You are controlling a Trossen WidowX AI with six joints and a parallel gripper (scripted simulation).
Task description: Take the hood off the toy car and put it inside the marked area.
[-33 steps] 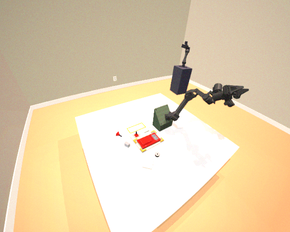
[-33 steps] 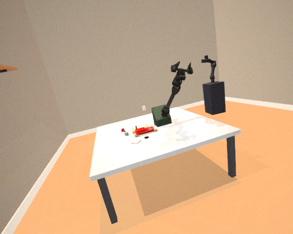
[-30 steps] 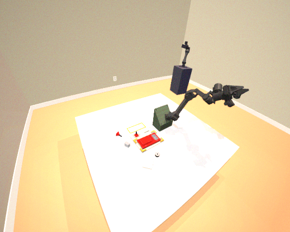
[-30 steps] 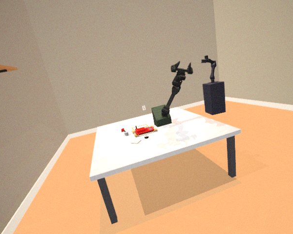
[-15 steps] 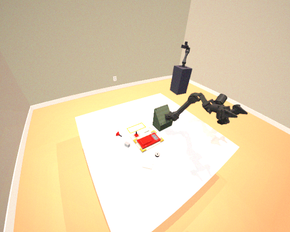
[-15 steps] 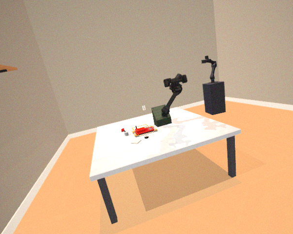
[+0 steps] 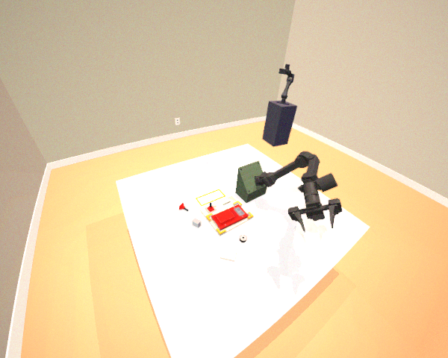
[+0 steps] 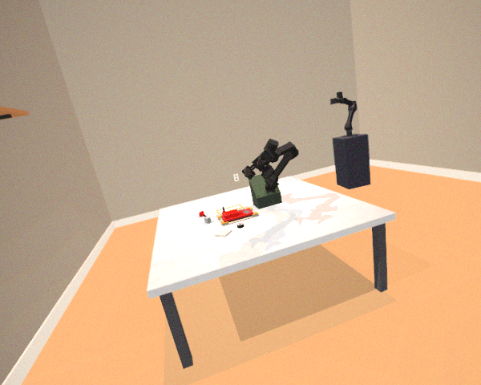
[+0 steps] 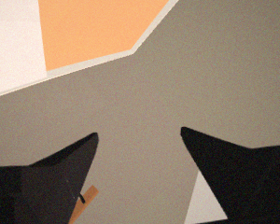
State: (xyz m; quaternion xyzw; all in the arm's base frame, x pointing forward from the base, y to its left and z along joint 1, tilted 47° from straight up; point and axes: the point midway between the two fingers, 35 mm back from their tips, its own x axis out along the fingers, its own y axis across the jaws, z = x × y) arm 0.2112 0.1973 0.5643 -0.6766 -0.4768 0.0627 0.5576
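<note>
Toy car (image 7: 229, 218), red with its hood on, sits on a yellow-cornered plate just left of centre in the top view, the yellow-outlined marked area (image 7: 210, 197) right above it. Right of the green base (image 7: 249, 182), the arm (image 7: 290, 166) folds up at the elbow, then drops. Its gripper (image 7: 317, 221) hangs above the white table (image 7: 224, 292), fingers (image 7: 298, 218) spread wide, holding nothing.

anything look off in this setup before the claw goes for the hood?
Nothing spilled or damaged. The red toy car sits square in its yellow-cornered fixture, and the yellow marked area behind it has nothing in it. The dark blue box carrying a second small arm stands on the floor. The claw is open and holds nothing.
</note>
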